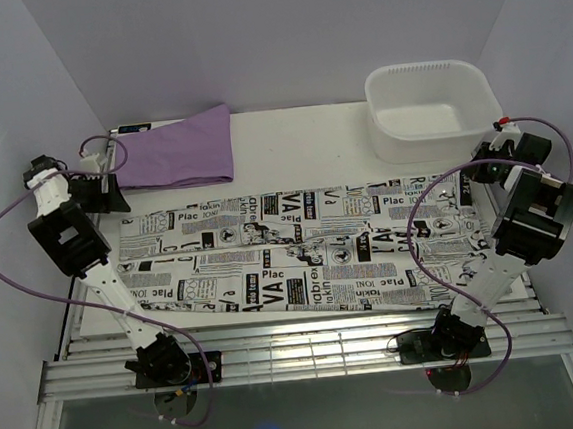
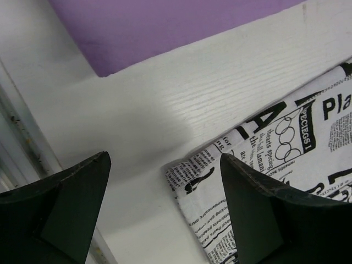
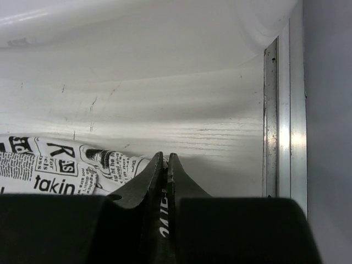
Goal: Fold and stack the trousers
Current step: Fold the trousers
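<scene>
Across the table's [image 1: 299,133] middle, from 9 to 3 o'clock, the trousers [image 1: 300,258] lie spread flat. At 3 o'clock the right gripper's [image 3: 165,158] jaws pinch their edge; at 9 o'clock the left gripper [image 2: 165,158] hovers wide-jawed over their corner.

Trousers [image 1: 290,259]: one pair, soft fabric, white with black newspaper print of letters and text blocks. Spread out flat, lengthwise from left to right across the middle of the worktop [image 1: 300,143], with light creases along the centre. The far left corner lies flat on the worktop. The far right edge is pinched in the closed right tool [image 3: 166,159].
</scene>
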